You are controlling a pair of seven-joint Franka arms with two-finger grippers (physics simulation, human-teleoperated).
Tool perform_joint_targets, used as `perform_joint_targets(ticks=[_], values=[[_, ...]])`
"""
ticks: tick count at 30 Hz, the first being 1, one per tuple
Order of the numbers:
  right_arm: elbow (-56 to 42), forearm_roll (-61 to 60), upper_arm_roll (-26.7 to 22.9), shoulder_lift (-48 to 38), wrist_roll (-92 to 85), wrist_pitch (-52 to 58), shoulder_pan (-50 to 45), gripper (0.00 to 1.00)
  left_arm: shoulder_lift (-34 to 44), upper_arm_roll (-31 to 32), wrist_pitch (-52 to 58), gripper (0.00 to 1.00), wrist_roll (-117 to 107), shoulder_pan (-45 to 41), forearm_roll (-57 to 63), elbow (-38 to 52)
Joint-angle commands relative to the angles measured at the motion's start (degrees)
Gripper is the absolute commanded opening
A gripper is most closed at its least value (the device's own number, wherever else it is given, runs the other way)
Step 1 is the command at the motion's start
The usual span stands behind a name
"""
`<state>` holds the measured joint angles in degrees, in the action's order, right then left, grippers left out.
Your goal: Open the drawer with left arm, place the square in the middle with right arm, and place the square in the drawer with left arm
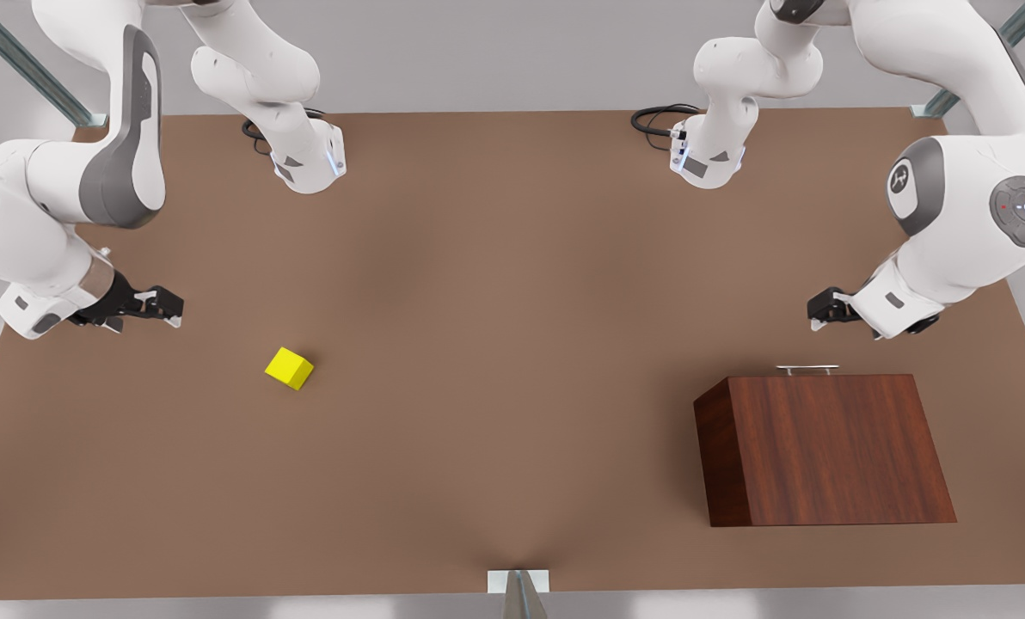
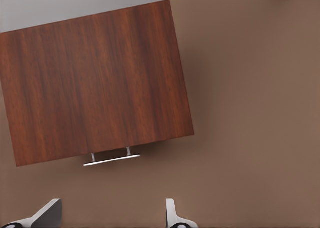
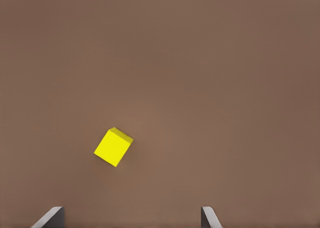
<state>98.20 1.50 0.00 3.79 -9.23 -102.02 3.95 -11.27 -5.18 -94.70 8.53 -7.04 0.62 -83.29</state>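
Yellow square (image 3: 113, 147) under right gripper (image 3: 130, 219), drawer handle (image 2: 111, 160) near left gripper (image 2: 110, 215); both jaws wide.

Even, soft overhead light; faint shadows; perhaps slight edge blur.

On the table (image 1: 495, 344), the square (image 1: 289, 368) sits toward the front view's left, well apart from the closed drawer (image 1: 826, 447) at the front view's right.

Two white jointed arms (image 1: 65, 172) with grey joint covers, black cables at the bases, black grippers (image 1: 162, 306) — pale fingertips (image 2: 172, 213).
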Motion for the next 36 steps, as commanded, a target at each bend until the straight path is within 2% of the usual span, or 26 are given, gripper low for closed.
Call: perform_joint_targets(ticks=[1,2,4,5,9,10,12,14,17,21,26,36], values=[[0.15,0.00,0.00,-0.01,0.09,-0.10,-0.09,1.00,0.02,0.00,0.04,1.00,-0.09,0.01,0.26,-0.03],[0.58,0.00,0.00,-0.01,0.17,-0.02,-0.09,1.00,0.10,0.00,0.13,1.00,-0.35,0.01,0.34,-0.21],[9.37,0.00,-0.09,-1.41,2.02,-8.10,0.00,1.00,0.28,-0.09,0.48,1.00,-11.41,-0.08,0.35,-0.30],[12.62,0.00,-0.09,-1.50,5.53,-11.26,0.00,1.00,3.35,-0.18,-1.53,1.00,-21.34,0.01,0.26,-5.03],[28.79,-0.09,-0.09,0.78,9.84,-33.85,-0.35,1.00,13.11,-1.41,-29.65,1.00,-44.91,0.01,-0.45,-32.63],[30.73,-0.09,-0.09,2.28,10.63,-37.72,-0.53,1.00,15.83,-1.50,-39.85,1.00,-46.76,0.27,-2.72,-41.24],[31.17,-0.88,0.00,4.91,12.39,-39.21,-0.79,1.00,15.75,-1.50,-44.25,1.00,-52.20,1.51,-7.38,-43.97],[31.43,-2.90,0.00,6.67,16.96,-39.57,-2.63,1.00,16.27,-1.50,-53.39,1.00,-59.06,1.59,-13.62,-49.34],[33.11,-2.90,0.00,9.84,27.68,-45.72,-5.80,1.00,15.84,-1.85,-56.20,1.00,-60.73,2.30,-20.31,-51.89],[32.58,-2.99,0.09,13.79,38.31,-48.09,-7.29,1.00,13.11,-1.85,-60.42,1.00,-60.73,2.91,-21.01,-54.44],[32.67,-2.90,0.09,15.55,38.32,-49.59,-7.38,1.00,9.42,-1.85,-64.02,1.00,-60.73,3.35,-25.58,-54.44],[30.47,-2.11,0.00,19.33,36.21,-53.28,-8.26,1.00,5.73,-3.08,-67.02,1.00,-60.73,4.23,-25.67,-54.26]])
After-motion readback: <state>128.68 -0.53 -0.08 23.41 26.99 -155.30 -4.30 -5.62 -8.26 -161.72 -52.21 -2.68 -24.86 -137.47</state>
